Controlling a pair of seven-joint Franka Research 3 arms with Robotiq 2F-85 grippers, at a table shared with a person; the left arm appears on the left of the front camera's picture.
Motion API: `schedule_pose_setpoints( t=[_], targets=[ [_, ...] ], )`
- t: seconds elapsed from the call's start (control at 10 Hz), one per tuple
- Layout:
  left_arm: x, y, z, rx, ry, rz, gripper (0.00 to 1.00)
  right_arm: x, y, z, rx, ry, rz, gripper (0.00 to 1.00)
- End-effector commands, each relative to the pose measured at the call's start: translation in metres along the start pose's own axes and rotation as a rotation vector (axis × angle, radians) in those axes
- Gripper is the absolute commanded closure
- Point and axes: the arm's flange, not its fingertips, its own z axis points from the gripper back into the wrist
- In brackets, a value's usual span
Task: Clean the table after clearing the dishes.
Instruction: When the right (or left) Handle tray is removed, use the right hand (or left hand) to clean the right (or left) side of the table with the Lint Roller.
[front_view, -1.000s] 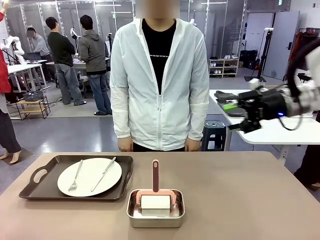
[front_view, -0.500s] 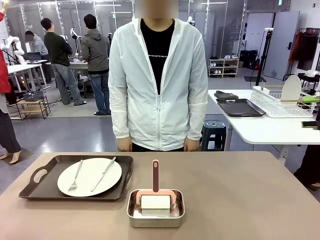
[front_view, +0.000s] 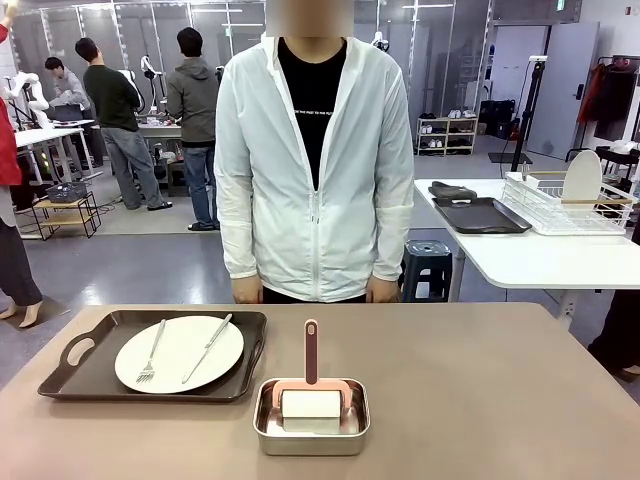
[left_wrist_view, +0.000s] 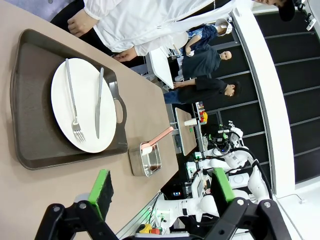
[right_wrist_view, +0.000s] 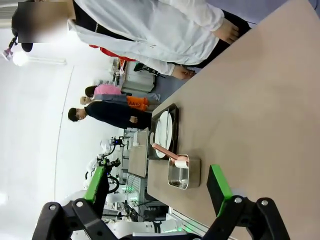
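One plate (front_view: 179, 353) on tray (front_view: 110, 325); shirt print (front_view: 315, 112) unreadable

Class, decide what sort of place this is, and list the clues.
Probably a research lab, staged as a dining room: glass partitions behind, people at workbenches, one tray with a plate on the table.

On the counter (front_view: 500, 400): six items.
One tray (front_view: 250, 340), one plate (front_view: 180, 356), one fork (front_view: 152, 352), one knife (front_view: 207, 348) at lower left; one steel pan (front_view: 311, 442), one roller (front_view: 311, 402) at lower centre.
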Motion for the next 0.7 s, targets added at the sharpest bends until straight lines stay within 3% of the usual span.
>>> schedule_pose_setpoints(
  t=[0.0,0.6],
  targets=[
    [-0.0008,-0.001,0.0031,-0.003,-0.002,-0.003,0.0,0.0105,0.0117,-0.0032,0.003,0.02,0.028,0.0],
    [-0.0008,-0.001,0.0031,-0.003,-0.002,-0.003,0.0,0.0105,0.0117,-0.0032,0.003,0.02,0.028,0.0]
  ],
)
